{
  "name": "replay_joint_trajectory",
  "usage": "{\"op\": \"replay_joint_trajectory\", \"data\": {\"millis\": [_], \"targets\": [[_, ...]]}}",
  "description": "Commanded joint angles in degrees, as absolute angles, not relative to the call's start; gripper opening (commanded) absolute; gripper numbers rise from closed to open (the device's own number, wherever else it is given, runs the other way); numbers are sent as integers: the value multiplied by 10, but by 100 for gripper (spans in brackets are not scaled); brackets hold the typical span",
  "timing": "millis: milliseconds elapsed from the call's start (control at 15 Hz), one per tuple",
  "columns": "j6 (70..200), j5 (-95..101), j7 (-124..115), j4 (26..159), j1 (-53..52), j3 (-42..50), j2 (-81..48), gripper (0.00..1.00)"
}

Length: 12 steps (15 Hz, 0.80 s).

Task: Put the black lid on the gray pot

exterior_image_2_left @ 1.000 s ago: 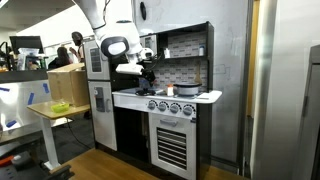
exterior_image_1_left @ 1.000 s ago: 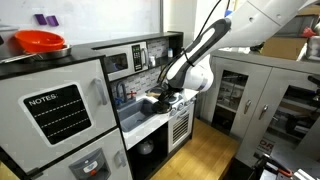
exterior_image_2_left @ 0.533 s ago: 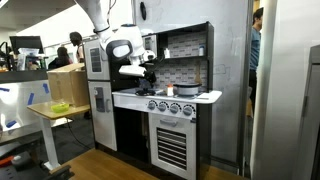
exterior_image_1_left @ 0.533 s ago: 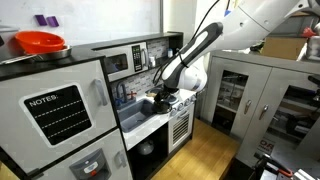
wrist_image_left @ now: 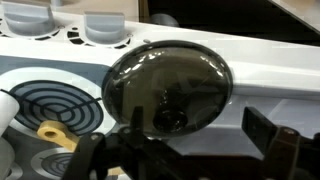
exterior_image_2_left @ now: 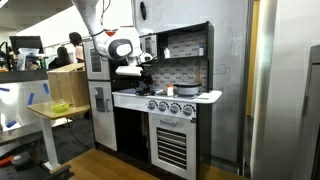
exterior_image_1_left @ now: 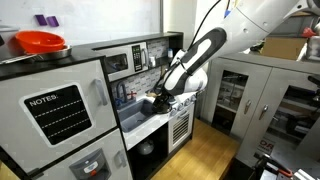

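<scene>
1. Wrist view shows the black lid (wrist_image_left: 165,85) filling the middle of the picture. Its knob sits at 6 o'clock from the lid's centre, and the white toy stove top (wrist_image_left: 270,80) lies behind it.
2. A spiral burner (wrist_image_left: 45,105) lies at 9 o'clock from the lid, a small yellow ring (wrist_image_left: 50,131) at 8 o'clock, and 2 round stove knobs (wrist_image_left: 105,27) at 11 o'clock.
3. The gripper (wrist_image_left: 187,155) comes in along the bottom edge. 2 dark finger parts stand wide apart at 7 and 5 o'clock from the lid, and both tips show. The jaws are standing open, not closed on the lid.
4. In both exterior views the gripper (exterior_image_1_left: 155,97) (exterior_image_2_left: 143,70) hangs above the toy kitchen's counter, apart from it. The lid is too small to pick out there.
5. The gray pot is on the stove in exterior view 2, to the right of the gripper.
6. As a judgement, the lid is at the gripper and the pot is yet to be reached.
7. Possible failures:
   - A thin hold on the knob could let the lid tilt or drop on the way.
   - A lid that arrives off-centre or tilted could catch the pot's low wall and push or tip the light pot.
   - The wide lid hides what lies beneath it from the wrist camera, so lining it up is hard to check.
</scene>
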<state>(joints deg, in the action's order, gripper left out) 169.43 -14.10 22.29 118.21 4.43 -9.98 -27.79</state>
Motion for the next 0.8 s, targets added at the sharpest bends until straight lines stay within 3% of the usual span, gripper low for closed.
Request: {"op": "replay_joint_trajectory", "data": {"millis": [0,733], "targets": [[1671,-90,172,1181,43,-90,-270,100],[1683,-65,157,1172,60,-94,-279,100]]}}
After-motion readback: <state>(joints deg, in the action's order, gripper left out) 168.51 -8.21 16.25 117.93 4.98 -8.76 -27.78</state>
